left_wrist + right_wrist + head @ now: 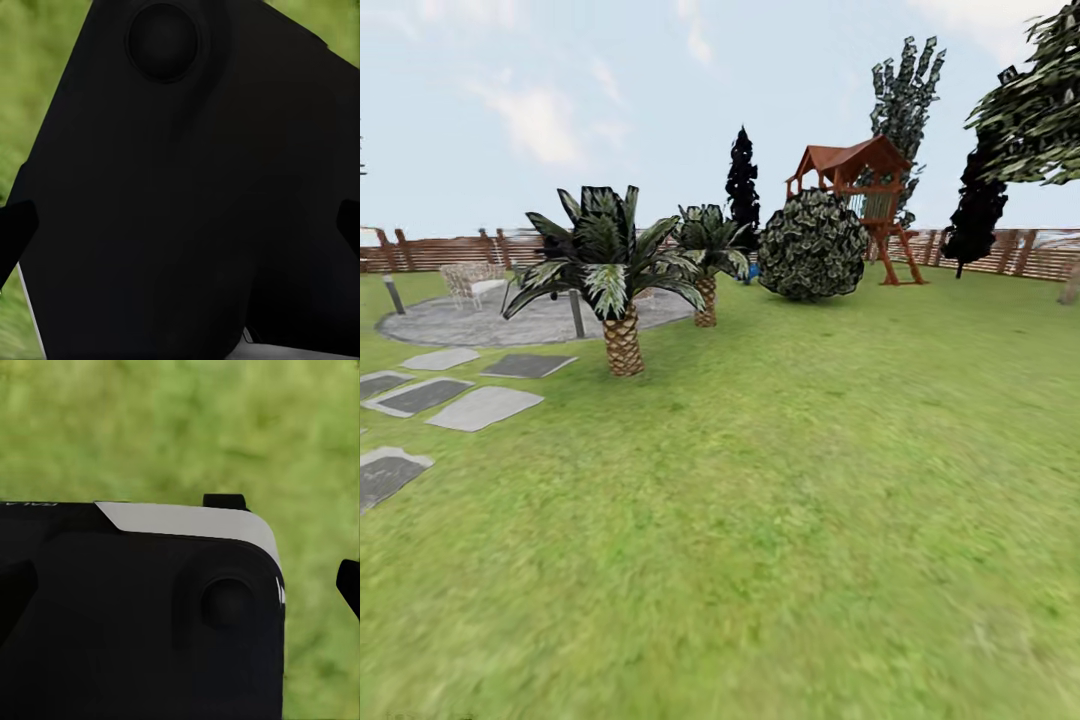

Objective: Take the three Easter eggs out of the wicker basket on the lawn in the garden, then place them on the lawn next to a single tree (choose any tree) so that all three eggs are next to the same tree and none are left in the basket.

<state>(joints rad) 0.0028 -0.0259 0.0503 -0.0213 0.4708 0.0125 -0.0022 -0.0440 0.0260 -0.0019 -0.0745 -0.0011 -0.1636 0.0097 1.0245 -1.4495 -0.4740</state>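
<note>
Wide lawn of blurry green grass with yellowish patches, running from the foreground back to a wooden fence. Grey stepping slabs set into the grass on the left, near a round grey paved area. Standing directly on the grass: a short palm with scaly trunk just beside the slabs, a second palm further back, a round dark bush, and a red-brown wooden play tower behind the bush. Same green grass under the right wrist camera.
</note>
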